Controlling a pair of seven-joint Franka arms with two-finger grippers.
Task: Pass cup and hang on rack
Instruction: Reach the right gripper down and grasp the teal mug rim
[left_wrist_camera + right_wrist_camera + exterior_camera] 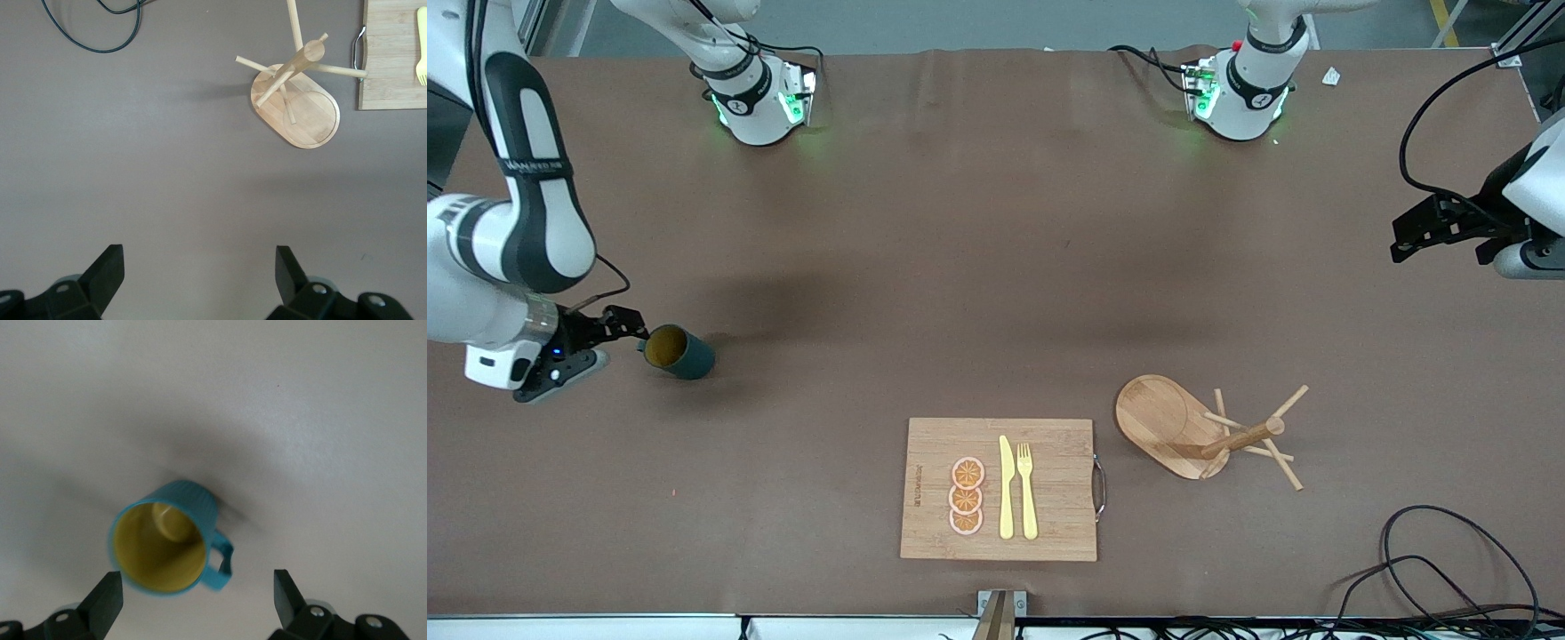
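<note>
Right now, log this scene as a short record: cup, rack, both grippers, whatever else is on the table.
cup: on the table at the right arm's end, upright, mouth up, not held
rack: upright near the left arm's end, beside the cutting board, pegs bare
right gripper: open, next to the cup's mouth
left gripper: open, waiting above the table's left-arm end
cutting board: carries a knife, a fork and orange slices

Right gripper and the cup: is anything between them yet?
Nothing. In the right wrist view the right gripper is open just short of the cup, with only bare table between; the front view agrees.
</note>
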